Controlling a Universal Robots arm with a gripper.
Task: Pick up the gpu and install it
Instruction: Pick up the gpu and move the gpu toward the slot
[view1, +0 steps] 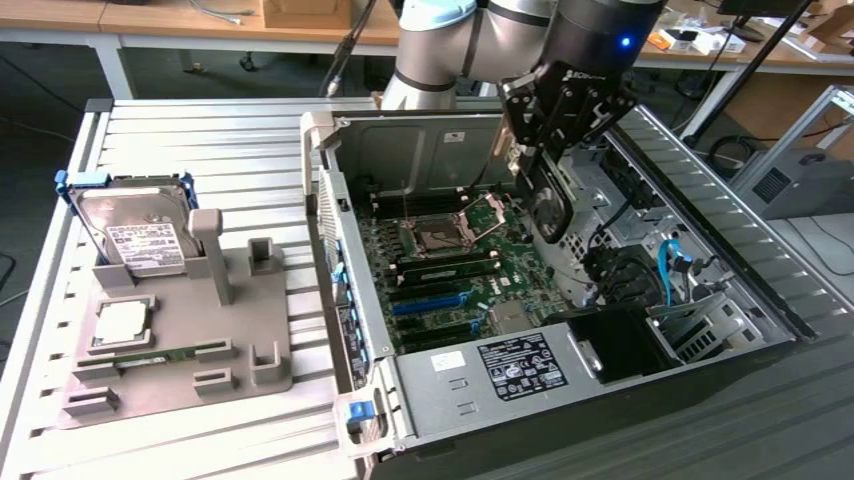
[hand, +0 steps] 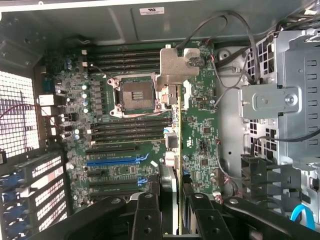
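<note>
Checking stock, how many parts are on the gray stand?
3: hard drive standing at the far end, processor chip in the middle, memory stick nearer; none seems hidden.

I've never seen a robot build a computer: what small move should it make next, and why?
Probably carry the gpu across toward the blue slot without lowering it. The gripper is shut on it, and it hangs above the board near the empty socket, not over the slot, so lowering here would likely hit other parts.
</note>
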